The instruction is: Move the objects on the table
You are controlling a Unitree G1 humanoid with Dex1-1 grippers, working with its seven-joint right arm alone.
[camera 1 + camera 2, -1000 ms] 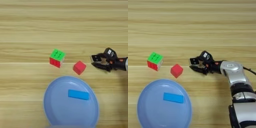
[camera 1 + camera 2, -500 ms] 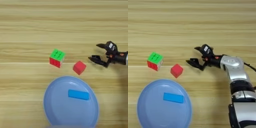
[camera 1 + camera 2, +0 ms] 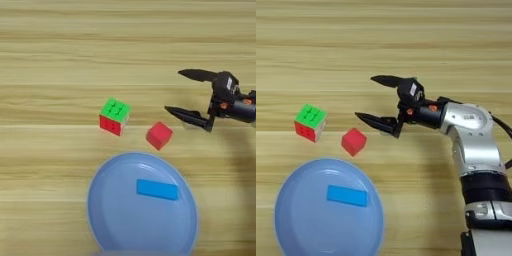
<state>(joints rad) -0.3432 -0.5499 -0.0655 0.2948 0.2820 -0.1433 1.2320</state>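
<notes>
- Red cube (image 3: 159, 135): small, matte, sharp-edged, resting on the worktop (image 3: 60, 60) near its middle, turned a little off the plank grain. It sits just beyond the far rim of the plate and clear of it.
- Puzzle cube (image 3: 115, 116): green top with a 3x3 grid, red side faces, glossy plastic. It stands near the red cube on its left-edge side, not touching it.
- Blue block (image 3: 157, 189): flat, bright-blue rectangle lying inside the plate, right of the plate's middle.
- Plate (image 3: 107, 220): large, round, pale blue, smooth with a shallow raised rim. It lies toward the near edge of the worktop.
- A white cube with a black face is not visible in either view.
- Right gripper (image 3: 377, 98): two slim black tapered fingers spread wide, holding nothing. The nearer finger's tip points past the red cube's far side from the right-edge side, with a gap between them.
- Forearm (image 3: 468, 125): silver, smooth casing, entering from the worktop's right side.
- Step judged: approach for a grasp, red cube the likely target.
- Next move calls for bringing the open fingers on toward the left edge to straddle the cube, then lowering and closing on opposite flat faces. The cube's skew may need a wrist turn.
</notes>
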